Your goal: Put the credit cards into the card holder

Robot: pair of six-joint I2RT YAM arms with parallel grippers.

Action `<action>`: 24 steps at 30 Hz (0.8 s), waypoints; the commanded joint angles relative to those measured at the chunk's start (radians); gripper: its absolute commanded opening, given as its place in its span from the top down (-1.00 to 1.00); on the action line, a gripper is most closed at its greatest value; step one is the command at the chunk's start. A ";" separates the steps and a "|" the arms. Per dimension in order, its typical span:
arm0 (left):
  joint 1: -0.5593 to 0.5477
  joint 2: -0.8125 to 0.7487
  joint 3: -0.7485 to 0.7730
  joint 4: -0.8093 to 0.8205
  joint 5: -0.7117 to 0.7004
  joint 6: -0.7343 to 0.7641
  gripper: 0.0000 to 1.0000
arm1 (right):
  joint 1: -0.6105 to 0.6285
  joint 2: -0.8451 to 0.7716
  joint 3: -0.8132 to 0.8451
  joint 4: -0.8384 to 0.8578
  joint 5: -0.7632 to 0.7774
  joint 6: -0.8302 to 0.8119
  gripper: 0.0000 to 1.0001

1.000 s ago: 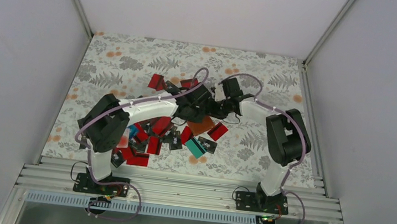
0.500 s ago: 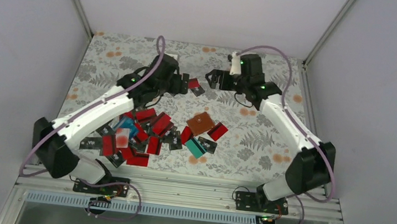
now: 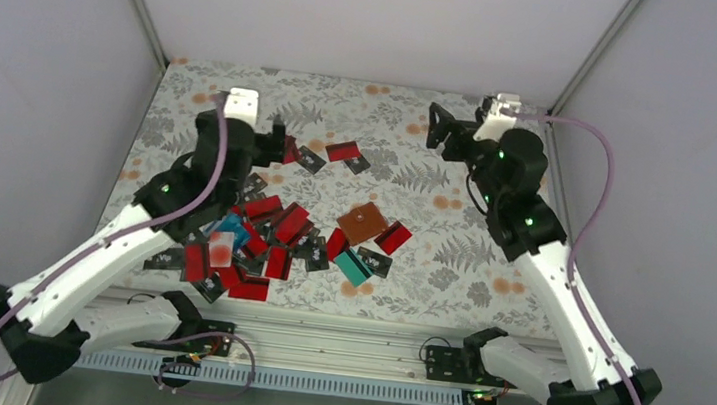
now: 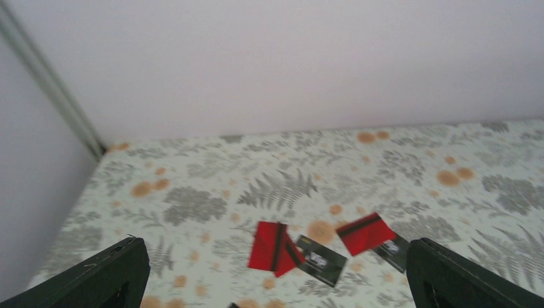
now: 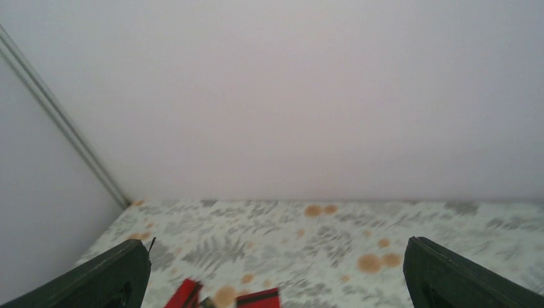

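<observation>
The left gripper stands with its jaws spread wide and nothing between them, held up off the table and aimed toward the far wall. The right gripper is just as open and empty, high over the far right corner and facing the same way. From both, the card holder lies back toward the arm bases and in the gap between the two arms. It sits to the right of the left gripper and to the left of the right one, so neither looks clearly nearer, and neither wrist view shows it. It rests flat with its brown side up and no pockets showing. It is turned cornerwise to the table edges, and being roughly square it offers no real long axis. A red card touches its right edge. Most of the credit cards are heaped to the holder's left, beneath the left forearm. That makes the left arm the likelier one to pick from them, and the right the likelier one to tend the holder. A few strays lie just ahead of the left fingers.
</observation>
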 commanded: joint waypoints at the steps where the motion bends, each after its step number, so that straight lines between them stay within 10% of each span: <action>1: 0.046 -0.089 -0.117 0.187 -0.074 0.105 -1.00 | -0.006 -0.053 -0.158 0.182 0.138 -0.202 -0.99; 6: 0.094 -0.157 -0.379 0.515 0.003 0.341 -1.00 | -0.020 -0.069 -0.340 0.276 0.194 -0.317 -1.00; 24: 0.406 0.062 -0.862 1.217 0.143 0.317 -1.00 | -0.276 0.126 -0.800 0.885 0.122 -0.303 -1.00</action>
